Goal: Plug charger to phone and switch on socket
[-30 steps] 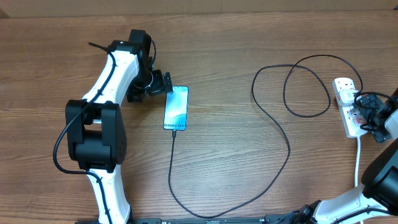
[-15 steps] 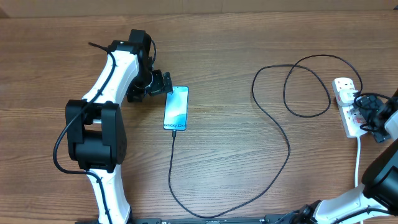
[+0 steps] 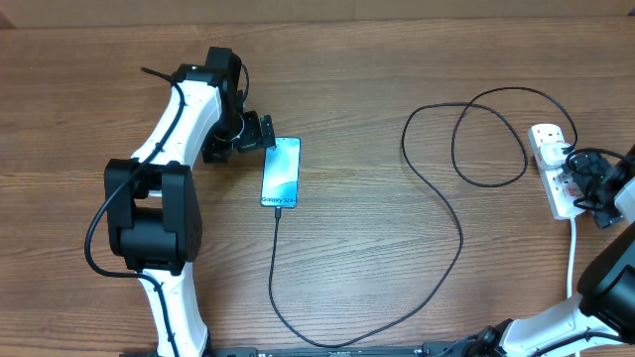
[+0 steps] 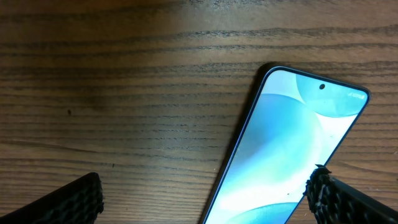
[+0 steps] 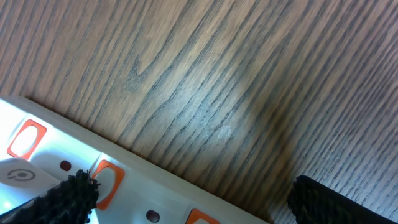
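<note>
The phone (image 3: 281, 172) lies on the table with its light-blue screen lit; it also shows in the left wrist view (image 4: 292, 155). The charger (image 3: 451, 213), a thin black cable, runs from the phone's near end in loops to the socket (image 3: 556, 167), a white power strip with red switches. My left gripper (image 3: 260, 134) is open at the phone's far end, one finger over the screen's edge. My right gripper (image 3: 585, 178) is open over the socket (image 5: 74, 180), one fingertip at a red-framed switch (image 5: 106, 180).
The socket's white cord (image 3: 571, 253) runs toward the near table edge at the right. Both arms stand at the near side, left arm base (image 3: 149, 228) and right arm (image 3: 605, 288).
</note>
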Tool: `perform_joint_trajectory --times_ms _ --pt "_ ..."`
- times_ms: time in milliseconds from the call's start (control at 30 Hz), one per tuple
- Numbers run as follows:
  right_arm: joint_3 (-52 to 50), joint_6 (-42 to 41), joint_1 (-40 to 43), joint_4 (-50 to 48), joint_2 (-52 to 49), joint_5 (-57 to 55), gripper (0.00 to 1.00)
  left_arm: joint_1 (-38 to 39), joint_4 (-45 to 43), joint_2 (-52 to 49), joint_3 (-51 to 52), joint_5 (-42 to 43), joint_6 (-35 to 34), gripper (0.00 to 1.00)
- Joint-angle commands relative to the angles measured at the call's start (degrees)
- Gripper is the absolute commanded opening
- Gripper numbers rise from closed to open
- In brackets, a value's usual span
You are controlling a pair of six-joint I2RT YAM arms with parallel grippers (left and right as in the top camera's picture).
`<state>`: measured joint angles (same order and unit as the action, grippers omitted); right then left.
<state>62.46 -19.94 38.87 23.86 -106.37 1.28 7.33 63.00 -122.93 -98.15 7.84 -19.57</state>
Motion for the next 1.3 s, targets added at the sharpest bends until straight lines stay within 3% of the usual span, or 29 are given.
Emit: perform_joint_trajectory --times_ms 0,433,700,1267 --pt "-0.7 0.5 -0.9 0.7 -0.2 3.5 1.0 -0.6 0.0 1.1 -1.0 -0.8 -0.8 1.0" --pt "-1.0 4.0 -0.9 1.5 -0.2 3.3 0.95 -0.6 -0.1 1.1 -1.0 -0.8 -0.8 1.0" --pt "-1.5 3.9 -0.9 2.1 -0.2 -0.3 0.95 -0.6 -0.1 1.1 -1.0 -0.8 -0.8 1.0" --pt "-2.6 6.7 -1.0 0.5 -0.2 2.8 0.97 -0.6 -0.1 1.1 -1.0 -0.8 -0.8 1.0"
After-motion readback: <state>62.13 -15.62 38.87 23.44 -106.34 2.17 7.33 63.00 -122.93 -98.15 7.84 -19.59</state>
